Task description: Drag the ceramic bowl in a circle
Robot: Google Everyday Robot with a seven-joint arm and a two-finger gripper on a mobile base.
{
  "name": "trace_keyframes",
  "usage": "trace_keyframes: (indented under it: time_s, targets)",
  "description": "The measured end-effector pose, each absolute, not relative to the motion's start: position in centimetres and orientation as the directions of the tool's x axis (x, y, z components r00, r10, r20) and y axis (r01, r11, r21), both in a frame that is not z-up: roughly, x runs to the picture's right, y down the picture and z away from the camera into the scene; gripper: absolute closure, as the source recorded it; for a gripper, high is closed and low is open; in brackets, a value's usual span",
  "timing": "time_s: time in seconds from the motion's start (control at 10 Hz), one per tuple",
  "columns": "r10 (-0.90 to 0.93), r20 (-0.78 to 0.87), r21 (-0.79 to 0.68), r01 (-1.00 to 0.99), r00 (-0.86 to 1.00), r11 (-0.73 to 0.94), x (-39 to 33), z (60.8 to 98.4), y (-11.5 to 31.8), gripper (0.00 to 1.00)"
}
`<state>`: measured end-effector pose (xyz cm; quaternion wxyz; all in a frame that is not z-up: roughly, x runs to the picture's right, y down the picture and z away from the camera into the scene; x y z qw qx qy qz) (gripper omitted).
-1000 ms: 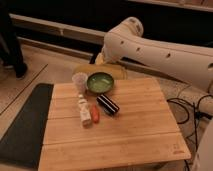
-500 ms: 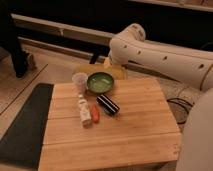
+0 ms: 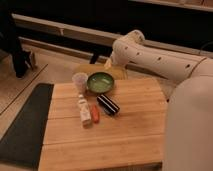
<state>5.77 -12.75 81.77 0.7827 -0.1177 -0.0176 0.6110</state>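
Note:
The ceramic bowl (image 3: 100, 82) is round, glossy green with a darker rim, and sits at the far edge of the wooden table (image 3: 105, 140). A small translucent whitish cup (image 3: 80, 81) stands just left of it. My white arm (image 3: 155, 60) reaches in from the right, and its elbow bends above the table's far edge. The gripper (image 3: 108, 64) hangs at the arm's end, just behind and slightly right of the bowl, apart from it.
A white bottle (image 3: 82, 106), a small orange item (image 3: 95, 114) and a dark can (image 3: 108, 104) lie in front of the bowl. A dark mat (image 3: 25, 125) lies on the floor at left. A person's leg (image 3: 17, 47) stands at far left.
The arm has swung nearer the camera and now fills the right side of the view. The bowl and the other table items have not moved.

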Motion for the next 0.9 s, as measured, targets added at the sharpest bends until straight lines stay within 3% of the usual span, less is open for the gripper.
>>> trace_keyframes:
  time_s: [0.2,0.7,0.9]
  targets:
    - [0.960,-0.159,-0.234,-0.954,0.230,0.189,5.9,83.8,-11.3,0.35]
    - [0.961,-0.158,-0.234,-0.954,0.228,0.188,6.0,83.7,-11.4,0.35]
    - [0.960,-0.186,-0.219,-0.961,0.208,0.166,7.5,85.4,-10.6,0.35]
